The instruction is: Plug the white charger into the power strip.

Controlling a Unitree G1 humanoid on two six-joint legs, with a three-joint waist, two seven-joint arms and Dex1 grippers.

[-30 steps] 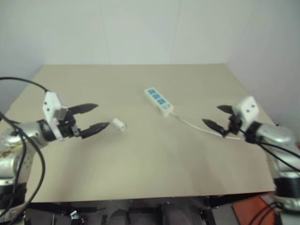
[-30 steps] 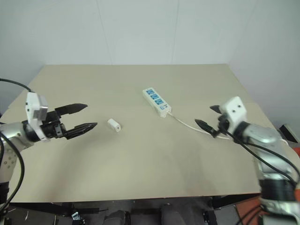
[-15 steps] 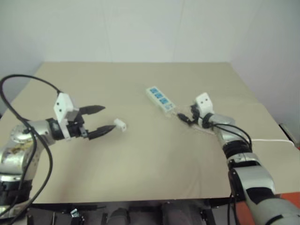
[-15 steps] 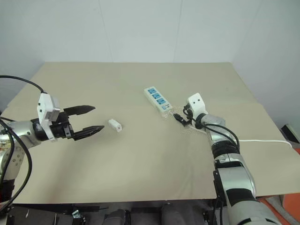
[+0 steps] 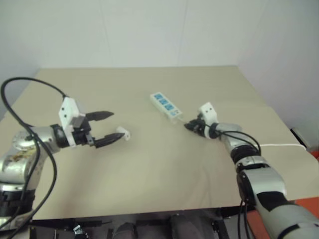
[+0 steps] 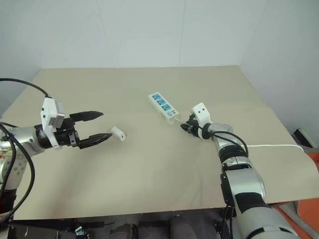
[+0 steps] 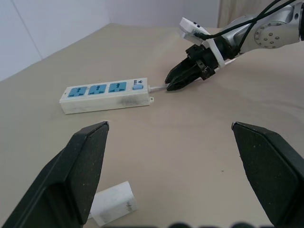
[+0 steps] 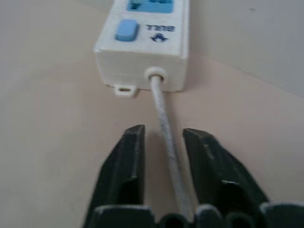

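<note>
The power strip (image 6: pixel 163 105) lies slanted at the table's middle, blue sockets up, and its thin white cord (image 8: pixel 164 118) leaves the switch end. My right gripper (image 6: pixel 185 127) sits low just behind that end, slightly open around the cord, with a black finger (image 8: pixel 126 156) on either side. The white charger (image 6: pixel 118 132) lies on its side to the left of the strip. My left gripper (image 6: pixel 106 124) hovers wide open, its lower fingertip close to the charger (image 7: pixel 114 209), nothing held. From the left wrist the strip (image 7: pixel 102 95) and the right gripper (image 7: pixel 171 85) show ahead.
The beige table (image 6: pixel 149 184) has bare room in front of and behind the strip. The cord (image 6: pixel 274 146) trails right toward the table's right edge. A white wall stands behind the far edge, and an orange object (image 6: pixel 313 164) sits past the right edge.
My right arm swung in leftward and down from the table's right side to the cord behind the strip, and its jaws now straddle it. The left gripper moved a little toward the charger.
</note>
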